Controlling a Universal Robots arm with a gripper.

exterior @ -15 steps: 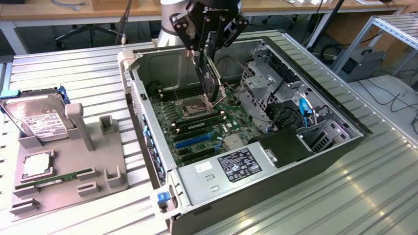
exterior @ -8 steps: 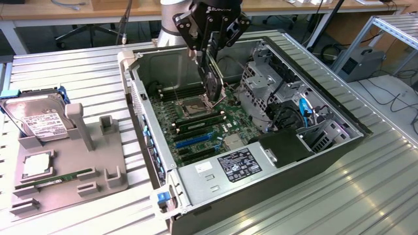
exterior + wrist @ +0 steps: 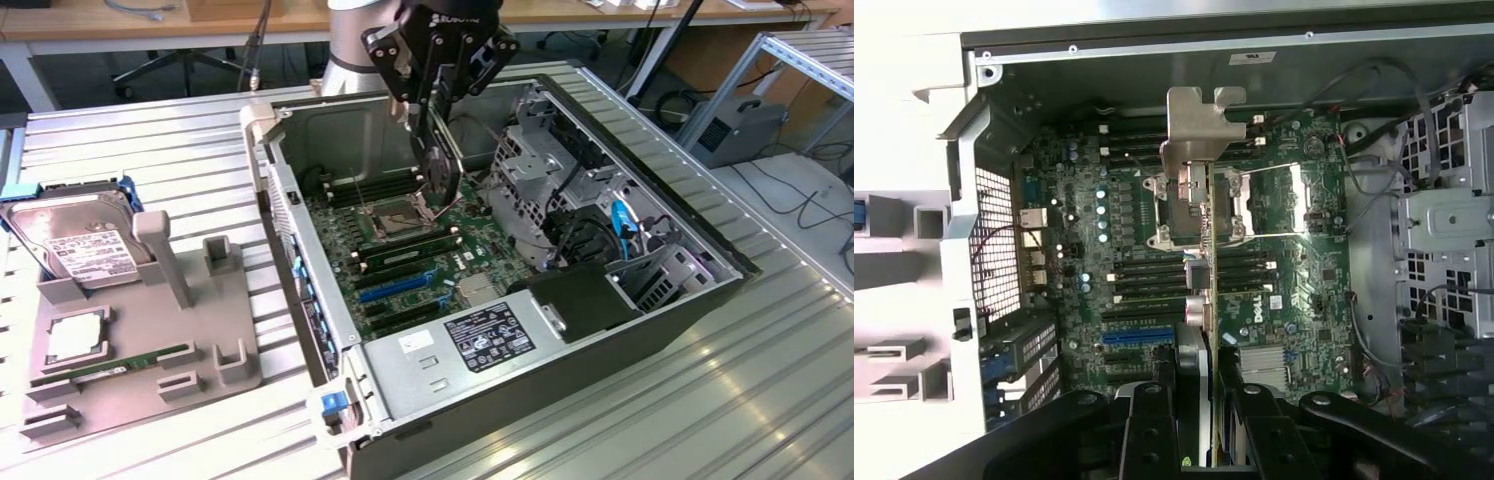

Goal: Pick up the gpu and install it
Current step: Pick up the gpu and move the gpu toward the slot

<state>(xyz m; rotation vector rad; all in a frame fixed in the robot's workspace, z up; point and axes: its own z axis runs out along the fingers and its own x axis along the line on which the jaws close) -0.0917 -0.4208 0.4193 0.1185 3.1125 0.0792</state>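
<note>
Pincer gripping gpu by upper end, card hanging upright inside open computer case, over motherboard near processor socket. Exterior view giving card's dark flat side. It is also showing hard drive and memory stick sitting in grey holder by table's edge, exterior view's left. Wrist view giving card edge-on, silver bracket at end away from fingers clamping both faces.

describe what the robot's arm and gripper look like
The arm is a pale grey round tube. The gripper is black, built from jointed linkage bars with round pivot bolts, and has white lettering on its body. In the wrist view its fingers are matte black bars with small screw heads.
</note>
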